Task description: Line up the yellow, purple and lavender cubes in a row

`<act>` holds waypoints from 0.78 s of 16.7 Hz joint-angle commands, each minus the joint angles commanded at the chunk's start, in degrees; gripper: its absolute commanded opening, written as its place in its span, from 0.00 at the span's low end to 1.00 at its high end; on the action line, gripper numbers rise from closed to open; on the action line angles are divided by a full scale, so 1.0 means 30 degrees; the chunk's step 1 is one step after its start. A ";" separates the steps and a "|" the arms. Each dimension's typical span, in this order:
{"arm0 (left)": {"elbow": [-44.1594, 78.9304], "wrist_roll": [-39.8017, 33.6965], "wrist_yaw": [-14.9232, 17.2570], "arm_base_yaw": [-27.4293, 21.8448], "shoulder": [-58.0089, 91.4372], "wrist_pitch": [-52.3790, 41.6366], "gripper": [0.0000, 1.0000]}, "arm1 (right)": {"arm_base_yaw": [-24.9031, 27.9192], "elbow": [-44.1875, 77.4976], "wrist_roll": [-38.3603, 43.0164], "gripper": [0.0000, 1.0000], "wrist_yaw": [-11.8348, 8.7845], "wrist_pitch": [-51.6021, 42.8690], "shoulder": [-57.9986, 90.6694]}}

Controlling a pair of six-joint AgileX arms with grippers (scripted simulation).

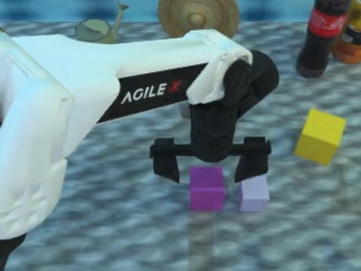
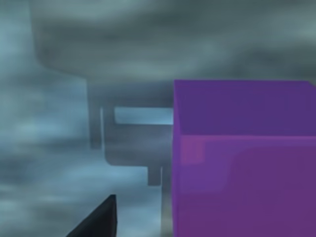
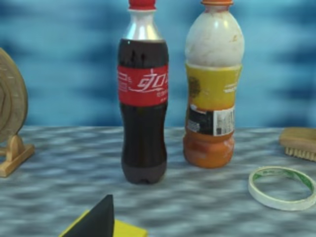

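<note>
Left end effector [image 1: 210,164] wide above purple cube [image 1: 207,188]

- The purple cube [image 1: 207,188], vivid magenta and matte, was set flat near the table's middle.
- The lavender cube [image 1: 253,193], pale greyish-lilac and smallest, was placed just beside the purple cube on its right, a narrow gap being left between them.
- The yellow cube [image 1: 320,136], bright and largest, was positioned well apart, farther right and turned askew.

Lavender cube [image 1: 253,193] crowds purple cube [image 1: 207,188]; other side open.
</note>
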 joint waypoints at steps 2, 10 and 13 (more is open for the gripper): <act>0.1045 -0.0038 0.0003 0.0106 -0.0346 -0.1533 1.00 | 0.0000 0.0000 0.0000 1.00 0.0000 0.0000 0.0000; 0.1567 -0.0003 -0.0015 0.0190 -0.0810 -0.2249 1.00 | 0.0037 0.0177 -0.0100 1.00 -0.0012 -0.0136 0.0180; -0.0080 0.0212 -0.0118 0.1074 -0.2593 -0.1180 1.00 | 0.0290 0.1852 -0.1026 1.00 -0.0057 -0.1354 0.1870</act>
